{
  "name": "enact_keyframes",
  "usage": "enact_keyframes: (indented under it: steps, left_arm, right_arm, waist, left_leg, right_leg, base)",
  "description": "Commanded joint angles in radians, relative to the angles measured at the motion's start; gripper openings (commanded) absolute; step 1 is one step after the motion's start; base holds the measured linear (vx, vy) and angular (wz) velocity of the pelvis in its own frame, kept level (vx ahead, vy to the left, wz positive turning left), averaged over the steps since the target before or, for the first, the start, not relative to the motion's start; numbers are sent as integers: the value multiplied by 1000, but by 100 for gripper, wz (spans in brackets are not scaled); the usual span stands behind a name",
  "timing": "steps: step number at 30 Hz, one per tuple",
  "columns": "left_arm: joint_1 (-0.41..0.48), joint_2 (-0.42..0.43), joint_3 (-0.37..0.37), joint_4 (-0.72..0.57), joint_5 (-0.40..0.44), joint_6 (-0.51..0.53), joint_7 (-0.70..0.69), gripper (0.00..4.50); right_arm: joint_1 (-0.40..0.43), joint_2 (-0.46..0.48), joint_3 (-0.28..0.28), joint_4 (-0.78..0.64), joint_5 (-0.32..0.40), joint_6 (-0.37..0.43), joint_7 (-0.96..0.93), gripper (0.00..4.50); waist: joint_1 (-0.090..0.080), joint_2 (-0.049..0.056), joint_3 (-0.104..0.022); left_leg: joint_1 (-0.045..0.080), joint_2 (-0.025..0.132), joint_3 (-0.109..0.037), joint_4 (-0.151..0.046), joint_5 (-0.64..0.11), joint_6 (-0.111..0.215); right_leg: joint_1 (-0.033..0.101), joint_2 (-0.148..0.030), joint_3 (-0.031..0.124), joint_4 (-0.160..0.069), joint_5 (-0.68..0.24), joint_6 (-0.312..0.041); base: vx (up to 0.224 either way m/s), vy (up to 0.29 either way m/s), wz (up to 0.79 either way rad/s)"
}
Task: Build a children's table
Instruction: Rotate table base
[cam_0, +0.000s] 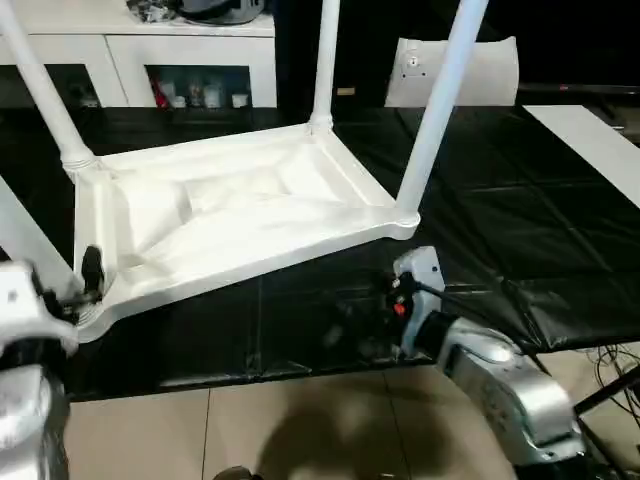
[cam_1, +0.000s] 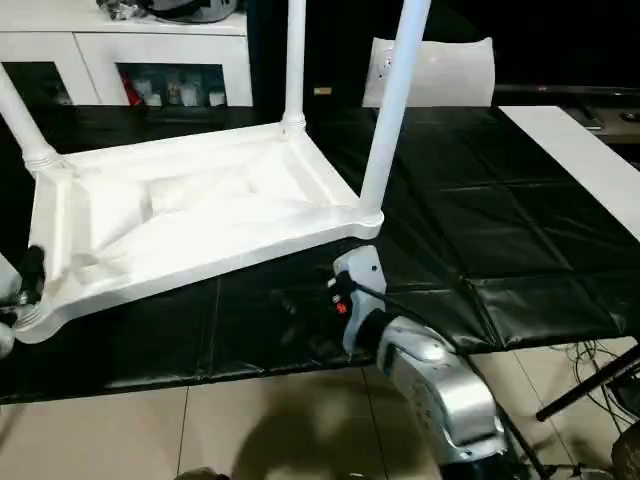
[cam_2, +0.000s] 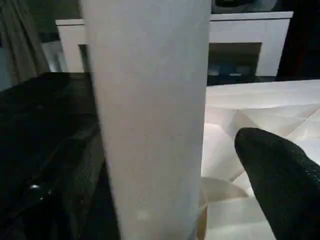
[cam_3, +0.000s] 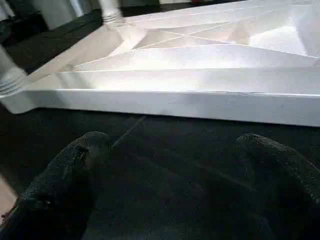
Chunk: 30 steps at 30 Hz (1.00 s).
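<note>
A desk (cam_0: 520, 250) covered in black sheeting is seen before white cabinets (cam_0: 190, 50) at the back of the room. The left gripper (cam_0: 90, 272) is held at the near left corner of the upturned tabletop (cam_0: 230, 215), its fingers (cam_2: 280, 175) spread wide on either side of the leg (cam_2: 150, 120) standing in that corner socket; no contact with the leg can be made out. The right gripper (cam_3: 175, 185) is held over the black sheet just beside the tabletop's near rim, its fingers parted and empty. Three more legs (cam_0: 440, 100) are seen standing upright in the other corners. A flat white strip (cam_0: 590, 140) is laid at the desk's right.
</note>
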Motion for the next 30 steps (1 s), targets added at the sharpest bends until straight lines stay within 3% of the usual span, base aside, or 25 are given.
enact_keyframes:
  steps: [1,2,7,9,10,11,13,15,16,17,18,20,24,27,29,30]
  left_arm:
    - [-28,21,-10,32,-49,32,-63,447]
    - [-52,42,-26,52,-110,69,-141,447]
    - [-38,102,-103,22,-228,158,-353,447]
    - [1,140,-156,-47,-305,216,-464,447]
    - [1,140,-156,-47,-305,216,-464,447]
    - [33,168,-199,-113,-370,277,-535,447]
    - [52,206,-245,-150,-361,256,-594,447]
    - [36,191,-250,-189,-429,309,-590,447]
    - [32,188,-255,-204,-451,331,-590,447]
    - [32,188,-272,-223,-474,358,-598,447]
    - [30,193,-297,-240,-485,380,-613,447]
    - [24,198,-332,-260,-492,402,-626,447]
    - [-40,163,-469,-291,-494,436,-637,447]
    - [-85,131,-503,-278,-494,443,-629,447]
    - [-112,118,-525,-267,-493,452,-629,447]
    - [-143,100,-549,-250,-487,453,-629,447]
  right_arm:
    - [-26,12,-31,36,-21,-13,-47,450]
    - [-45,27,-50,80,-40,-25,-93,450]
    - [-106,61,-89,183,-63,-42,-161,450]
    - [-148,71,-94,263,-87,-59,-196,450]
    - [-148,71,-94,263,-87,-59,-196,450]
    - [-182,78,-99,336,-101,-76,-220,450]
    - [-219,85,-103,423,-119,-105,-231,450]
    - [-266,93,-112,530,-132,-137,-243,450]
    - [-280,95,-114,560,-135,-146,-244,450]
    - [-298,93,-110,598,-148,-165,-247,450]
    - [-319,94,-109,635,-158,-184,-247,450]
    - [-345,99,-113,679,-163,-203,-245,450]
    - [-410,118,-97,742,-169,-249,-200,450]
    - [-422,125,-93,756,-170,-263,-182,450]
    - [-431,128,-89,776,-176,-281,-170,450]
    - [-436,131,-87,785,-181,-293,-161,450]
  waist:
    - [3,28,-48]
    - [1,28,-49]
    - [15,35,-48]
    - [23,36,-49]
    - [26,38,-48]
    - [28,36,-46]
    - [25,40,-45]
    - [21,29,-44]
    - [22,33,-46]
    - [18,28,-46]
    - [16,28,-46]
    - [9,19,-48]
    - [0,19,-49]
    - [-8,21,-50]
    - [-24,16,-52]
    - [-28,14,-54]
  left_leg:
    - [29,29,-25,-88,-485,-63]
    - [28,26,-22,-85,-476,-63]
    - [35,30,-17,-86,-472,-74]
    - [33,32,-18,-88,-466,-80]
    - [34,34,-17,-90,-470,-84]
    - [41,34,-13,-89,-495,-92]
    - [35,33,-16,-92,-500,-91]
    - [39,31,-10,-90,-502,-92]
    - [37,31,-11,-89,-492,-95]
    - [29,29,-9,-90,-465,-93]
    - [29,28,-9,-89,-457,-91]
    - [26,28,-4,-84,-415,-76]
    - [22,27,-2,-79,-368,-67]
    - [17,25,-2,-78,-351,-67]
    - [12,25,-2,-76,-328,-60]
    - [15,24,1,-70,-319,-53]
  right_leg:
    - [8,-56,35,-84,-335,-91]
    - [7,-56,36,-80,-327,-105]
    - [2,-54,38,-77,-318,-126]
    - [5,-58,38,-70,-315,-131]
    - [3,-58,38,-71,-318,-134]
    - [-2,-55,39,-70,-325,-136]
    - [2,-57,37,-71,-336,-134]
    - [1,-54,39,-73,-345,-128]
    - [5,-58,39,-67,-335,-134]
    - [13,-57,38,-66,-332,-131]
    - [12,-56,38,-65,-325,-131]
    - [15,-57,41,-65,-313,-132]
    - [19,-54,40,-59,-294,-135]
    - [26,-54,39,-57,-282,-143]
    - [32,-54,37,-54,-255,-152]
    - [29,-53,38,-55,-247,-160]
  base:
    - [0,0,0]
    - [0,0,0]
    - [0,0,0]
    - [0,0,0]
    - [0,0,0]
    - [0,0,0]
    - [0,0,0]
    - [0,0,0]
    - [0,0,0]
    - [0,0,0]
    - [0,0,0]
    - [0,0,0]
    - [0,0,0]
    - [0,0,0]
    - [0,0,0]
    - [0,0,0]
